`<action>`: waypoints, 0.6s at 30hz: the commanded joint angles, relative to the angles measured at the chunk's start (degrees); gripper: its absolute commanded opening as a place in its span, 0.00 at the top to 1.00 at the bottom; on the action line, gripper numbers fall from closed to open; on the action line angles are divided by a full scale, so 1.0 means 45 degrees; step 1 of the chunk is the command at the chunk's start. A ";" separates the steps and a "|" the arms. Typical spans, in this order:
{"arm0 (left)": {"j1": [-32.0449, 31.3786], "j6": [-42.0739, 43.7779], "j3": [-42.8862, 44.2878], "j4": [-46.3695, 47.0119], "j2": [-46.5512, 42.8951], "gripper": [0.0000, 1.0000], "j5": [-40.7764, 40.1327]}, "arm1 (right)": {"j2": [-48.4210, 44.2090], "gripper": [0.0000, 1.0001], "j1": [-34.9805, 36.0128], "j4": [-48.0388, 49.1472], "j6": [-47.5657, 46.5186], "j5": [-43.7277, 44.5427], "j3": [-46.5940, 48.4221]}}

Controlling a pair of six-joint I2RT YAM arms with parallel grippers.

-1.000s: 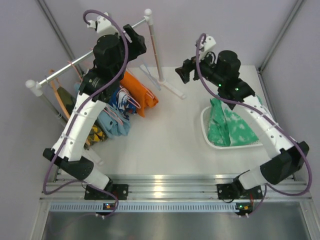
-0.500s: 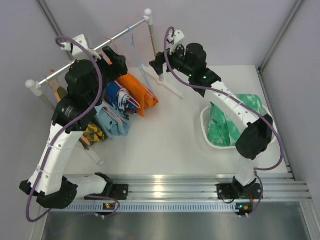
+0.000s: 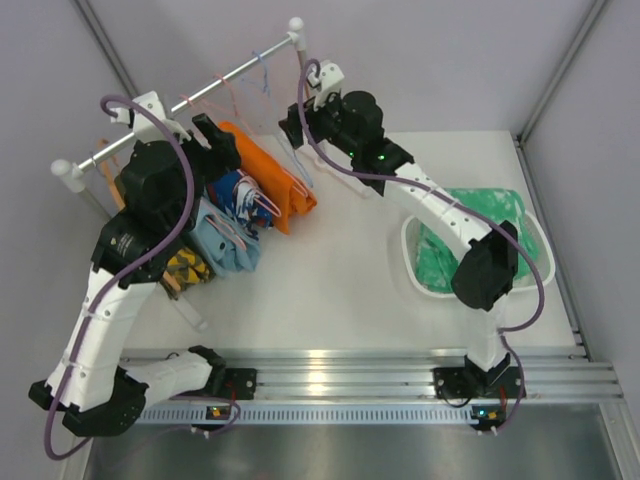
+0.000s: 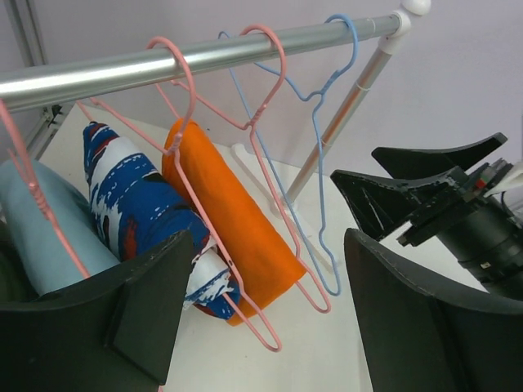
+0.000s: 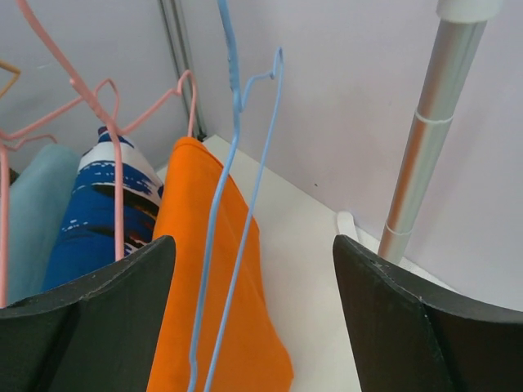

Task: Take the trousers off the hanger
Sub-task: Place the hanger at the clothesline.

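Observation:
Orange trousers (image 3: pixel 275 185) hang on a pink hanger on the rail (image 3: pixel 180 100). To their left hang blue-and-white patterned trousers (image 3: pixel 240 195), light blue trousers (image 3: pixel 222 245) and camouflage trousers (image 3: pixel 188 268). Mint green trousers (image 3: pixel 480 230) lie in the white basket (image 3: pixel 410 260). My left gripper (image 3: pixel 215 138) is open and empty, facing the orange trousers (image 4: pixel 233 220) and patterned trousers (image 4: pixel 139 204). My right gripper (image 3: pixel 295 120) is open and empty beside an empty blue hanger (image 5: pixel 237 204), with the orange trousers (image 5: pixel 216 278) just behind it.
The blue hanger (image 4: pixel 327 163) hangs at the rail's right end. The rack's upright post (image 5: pixel 421 139) stands right of my right gripper. My right gripper (image 4: pixel 409 188) shows close by in the left wrist view. Walls enclose the table.
My right gripper has swung left to the rail's right end by the blue hanger. My left arm has shifted left and lower along the rail.

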 commanded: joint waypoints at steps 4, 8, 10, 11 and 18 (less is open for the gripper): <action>0.0036 0.0437 -0.0154 -0.0318 -0.0791 0.20 -0.0586 | 0.0885 0.25 0.0415 0.0657 -0.0359 0.0992 0.1039; 0.0016 0.0457 -0.0504 -0.0358 -0.1123 0.20 -0.0918 | 0.1256 0.34 0.0493 0.0715 -0.0359 0.1051 0.1293; 0.0016 0.0438 -0.0661 -0.0377 -0.1299 0.20 -0.1093 | 0.1354 0.41 0.0513 0.0735 -0.0359 0.1361 0.1410; 0.0016 0.0418 -0.0700 -0.0396 -0.1358 0.20 -0.1133 | 0.1432 0.50 0.0494 0.0716 -0.0339 0.1460 0.1449; 0.0016 0.0438 -0.0896 -0.0416 -0.1690 0.20 -0.1367 | 0.1725 0.71 0.0474 0.0735 -0.0281 0.1676 0.1840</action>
